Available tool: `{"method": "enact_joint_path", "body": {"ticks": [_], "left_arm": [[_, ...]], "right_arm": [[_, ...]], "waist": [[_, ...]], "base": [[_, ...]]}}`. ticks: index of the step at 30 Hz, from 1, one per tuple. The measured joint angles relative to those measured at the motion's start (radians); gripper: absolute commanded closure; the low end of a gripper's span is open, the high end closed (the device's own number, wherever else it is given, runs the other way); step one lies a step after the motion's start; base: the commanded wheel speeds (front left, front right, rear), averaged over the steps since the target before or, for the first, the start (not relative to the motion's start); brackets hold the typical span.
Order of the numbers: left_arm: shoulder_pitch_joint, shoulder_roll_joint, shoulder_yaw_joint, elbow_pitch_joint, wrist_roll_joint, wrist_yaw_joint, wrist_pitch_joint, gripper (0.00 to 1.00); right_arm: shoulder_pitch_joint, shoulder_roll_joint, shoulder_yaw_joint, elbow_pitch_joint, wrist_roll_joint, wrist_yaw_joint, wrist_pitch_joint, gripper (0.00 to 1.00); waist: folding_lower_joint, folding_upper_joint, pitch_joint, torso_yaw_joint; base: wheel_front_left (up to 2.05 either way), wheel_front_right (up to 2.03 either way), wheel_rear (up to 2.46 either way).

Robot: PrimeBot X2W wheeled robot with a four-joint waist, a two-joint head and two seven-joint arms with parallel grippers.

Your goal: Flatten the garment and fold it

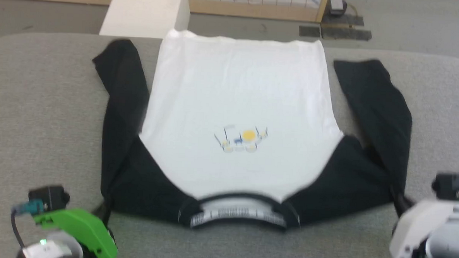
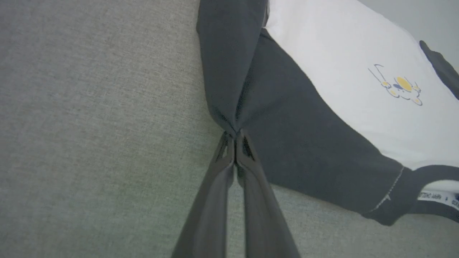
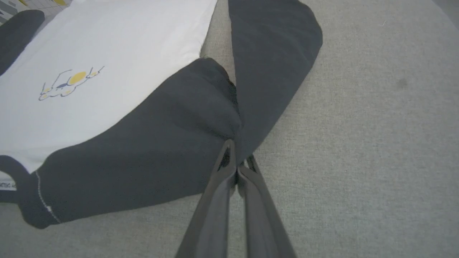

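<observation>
The garment, a white T-shirt with black sleeves, lies face up on the grey table. Its collar with lettered tape is nearest me and its hem is at the far edge. A small blue-and-yellow print sits on the chest. Both black sleeves are folded back toward the hem. My left gripper is shut on the fold of the left sleeve at its outer bend. My right gripper is shut on the fold of the right sleeve. In the head view their bodies show at lower left and lower right.
Bare grey tabletop lies to either side of the shirt and in front of the collar. Beyond the table's far edge stand a white block and a wooden-framed grid fence, with dark mats on the floor.
</observation>
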Motion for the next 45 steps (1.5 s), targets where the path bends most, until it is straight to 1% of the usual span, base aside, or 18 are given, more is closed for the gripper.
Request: {"method": "enact_joint_path", "body": {"ticks": [5,8,12,18,19,20,23,26,28,30,34,37,40,45], "left_arm": [[0.082,-0.012,-0.001,-0.039,-0.006,0.028,0.005,1.00],[0.113,-0.027,-0.001,-0.050,-0.008,0.031,0.002,1.00],[0.129,-0.043,-0.007,-0.038,-0.012,0.034,-0.017,1.00],[0.126,-0.061,-0.032,0.039,-0.005,0.031,-0.056,1.00],[0.125,-0.064,-0.037,0.053,-0.003,0.024,-0.070,0.56],[0.122,-0.071,-0.041,0.071,-0.002,0.013,-0.091,0.00],[0.117,-0.087,-0.044,0.104,0.001,0.001,-0.137,0.00],[0.115,-0.089,-0.045,0.121,0.010,-0.007,-0.177,0.00],[0.115,-0.084,-0.048,0.128,0.037,-0.007,-0.211,0.00],[0.115,-0.058,-0.052,0.124,0.104,0.007,-0.249,0.00],[0.114,-0.035,-0.033,0.073,0.137,0.030,-0.301,0.00],[0.088,0.001,-0.004,0.028,0.165,0.038,-0.338,0.00],[0.011,0.057,0.013,0.011,0.193,0.034,-0.360,0.00],[-0.199,0.157,0.016,0.053,0.219,-0.017,-0.326,0.00]], "right_arm": [[0.109,0.016,-0.021,-0.035,0.000,0.000,0.045,1.00],[0.146,0.018,-0.032,-0.050,-0.002,0.000,0.053,1.00],[0.169,0.018,-0.037,-0.012,0.012,0.000,0.040,1.00],[0.176,0.018,-0.021,0.090,0.028,0.000,-0.012,1.00],[0.175,0.018,-0.020,0.104,0.031,0.000,-0.035,0.58],[0.175,0.018,-0.017,0.121,0.032,0.000,-0.062,0.00],[0.176,0.017,-0.010,0.155,0.048,-0.001,-0.107,0.00],[0.176,0.017,-0.001,0.162,0.047,-0.001,-0.164,0.00],[0.176,0.017,0.004,0.160,0.036,-0.001,-0.211,0.00],[0.177,0.017,-0.001,0.157,0.035,-0.001,-0.263,0.00],[0.183,0.016,-0.021,0.134,0.029,-0.001,-0.374,0.00],[0.175,0.016,-0.023,0.113,0.026,-0.001,-0.481,0.00],[0.142,0.016,-0.010,0.081,0.009,-0.001,-0.564,0.00],[0.058,0.016,0.013,0.058,-0.015,-0.001,-0.650,0.00]], "waist": [[0.0000,0.0000,-0.023,0.014],[0.0000,0.0000,-0.029,0.014],[0.0000,0.0000,-0.030,0.010],[0.0000,0.0000,-0.032,0.012],[0.0000,0.0000,-0.032,0.012],[0.0000,0.0000,-0.032,0.013],[0.0000,0.0000,-0.035,0.015],[0.0000,0.0000,-0.039,0.015],[0.0000,0.0000,-0.041,0.013],[0.0000,0.0000,-0.043,0.009],[0.0000,0.0000,-0.039,-0.003],[0.0001,0.0000,-0.025,-0.018],[0.0001,0.0000,0.001,-0.032],[0.0001,0.0000,0.067,-0.052]], "base": [[0.00,0.00,0.00],[0.00,0.00,0.00],[0.00,0.00,0.00],[0.00,0.00,0.00],[0.00,0.00,0.00],[0.00,0.00,0.00],[0.00,0.00,0.00],[0.00,0.00,0.00],[0.00,0.00,0.00],[0.00,0.00,0.00],[0.00,0.00,0.00],[0.00,0.00,0.00],[0.00,0.00,0.00],[0.00,0.00,0.00]]}}
